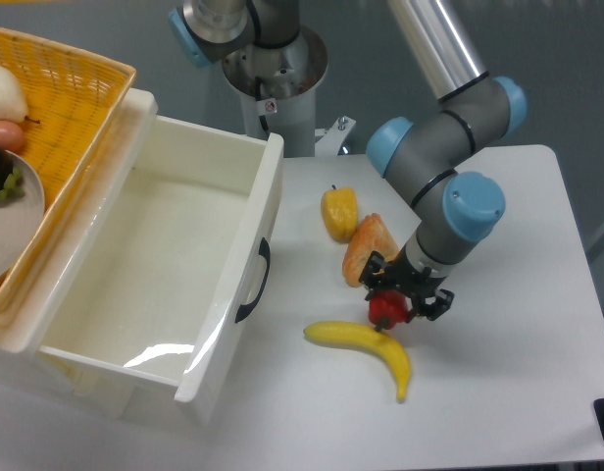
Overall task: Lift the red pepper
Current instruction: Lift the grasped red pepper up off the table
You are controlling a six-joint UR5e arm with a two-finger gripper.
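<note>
The red pepper (pixel 385 310) is small and glossy, and it sits between the black fingers of my gripper (pixel 398 306), just above the banana (pixel 366 346). My gripper is shut on the pepper. Whether the pepper still touches the white table (pixel 498 353) cannot be told, as the fingers hide its underside. The arm's grey and blue wrist (pixel 459 218) reaches down from the upper right.
An orange-tan bread wedge (pixel 367 247) and a yellow pepper (pixel 338 213) lie just up-left of the gripper. A large open white drawer (pixel 155 265) fills the left side, with a yellow woven basket (pixel 62 108) behind it. The robot base (pixel 273 69) stands at the back.
</note>
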